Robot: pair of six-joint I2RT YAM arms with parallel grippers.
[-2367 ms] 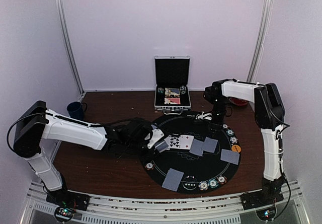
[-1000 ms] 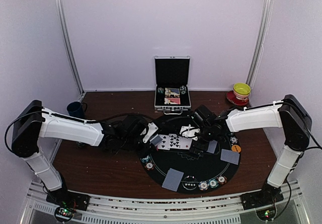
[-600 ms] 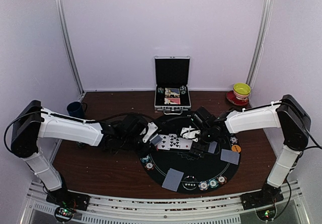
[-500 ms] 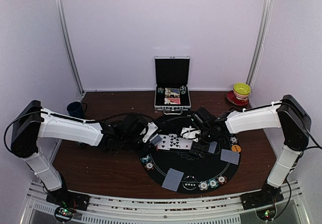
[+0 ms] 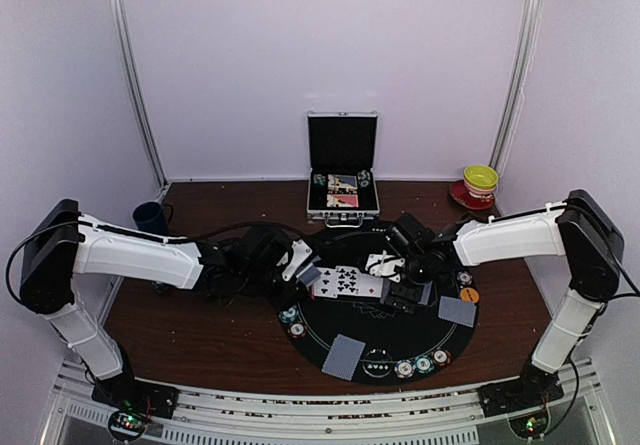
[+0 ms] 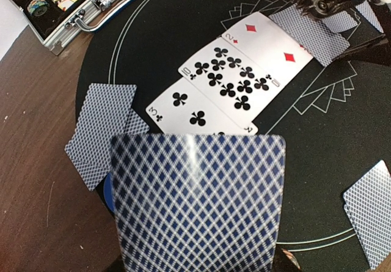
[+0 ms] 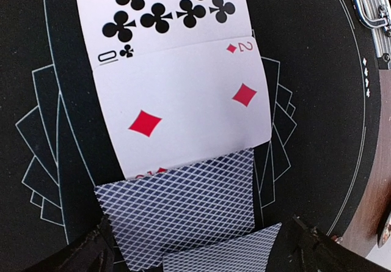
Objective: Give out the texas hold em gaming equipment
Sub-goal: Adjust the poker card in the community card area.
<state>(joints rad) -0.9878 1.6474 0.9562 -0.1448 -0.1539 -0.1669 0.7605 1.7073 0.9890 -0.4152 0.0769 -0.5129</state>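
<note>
From above, the left gripper (image 5: 302,265) reaches to the left rim of the round black poker mat (image 5: 400,330), closed on a grey-blue-backed card (image 5: 310,278). The right gripper (image 5: 405,290) hangs low over the right end of the face-up row (image 5: 345,283). Striped-edge chips (image 5: 423,365) line the mat's near rim and an orange button (image 5: 469,294) sits at its right rim. These appear to mark player seats, leaving the middle for shared cards. The silver case (image 5: 343,170) stands open at the back.

In the left wrist view, the held card fills the lower frame, back up and level, pinched at its near edge by jaws that barely show. Carrying it face-down keeps its value hidden. Beyond it the three of clubs (image 6: 182,106), ten of clubs (image 6: 229,79) and two of diamonds (image 6: 269,40) overlap in a diagonal row, fanned so each index reads. A face-down pair (image 6: 98,131) lies at the mat's left edge, with a blue button (image 6: 108,192) peeping out beside it.

In the right wrist view, the right gripper's fingers (image 7: 82,257) are spread wide and hold nothing. They straddle a face-down card (image 7: 177,208) that overlaps the near end of the two of diamonds, with another face-down card (image 7: 226,250) just below. That wide stance suggests it is lining up to take this card, probably the next for the row.
</note>
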